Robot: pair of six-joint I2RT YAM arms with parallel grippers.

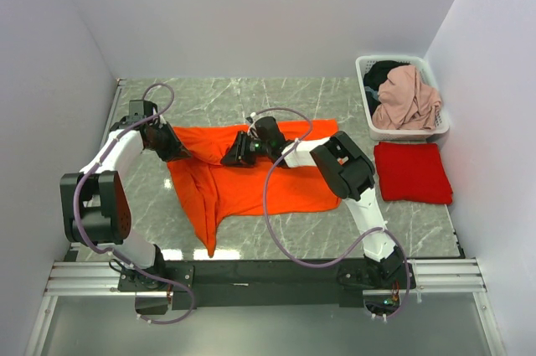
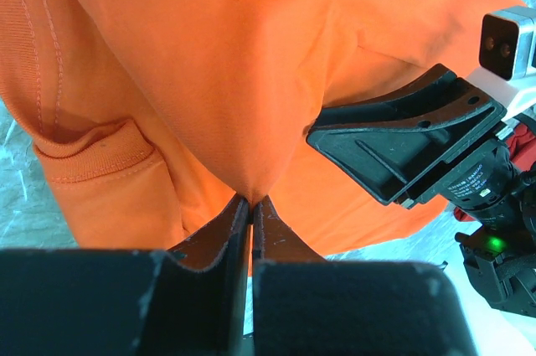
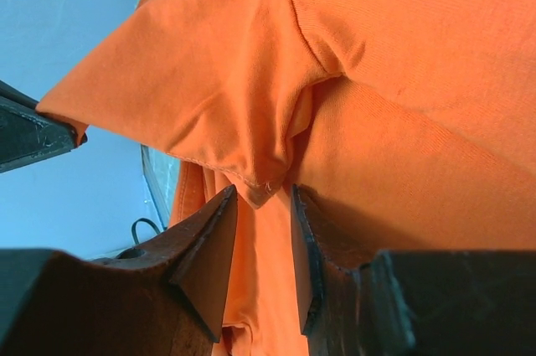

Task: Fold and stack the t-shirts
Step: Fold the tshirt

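Cloth of the bright orange short-sleeved t-shirt [image 1: 251, 184] lies crumpled across the middle of the grey marble-patterned worktop [image 1: 218, 100], with one narrow tail trailing toward the near edge. The left arm [image 1: 117, 155] reaches in at the shirt's left side. The left jaws are clenched on a raised ridge of the orange fabric. In the left wrist view the two dark fingers [image 2: 219, 239] meet with only a thin pinched fold between their tips, and the cloth is drawn into a peak there. A stitched hem band [image 2: 96, 159] sits to the left of that peak.

The right arm [image 1: 347, 167] bends across the shirt from the right, and the right jaws sit near the left ones. They stand parted. In the right wrist view a bunched corner of orange fabric comes to a point at the mouth of the gap between the fingers [image 3: 205, 243], unclamped.

The deep red t-shirt [image 1: 412, 172] lies folded into a neat rectangle at the right of the worktop, apart from the orange one. It is just in front of a white plastic laundry basket [image 1: 365, 96] that holds pink and dark garments.
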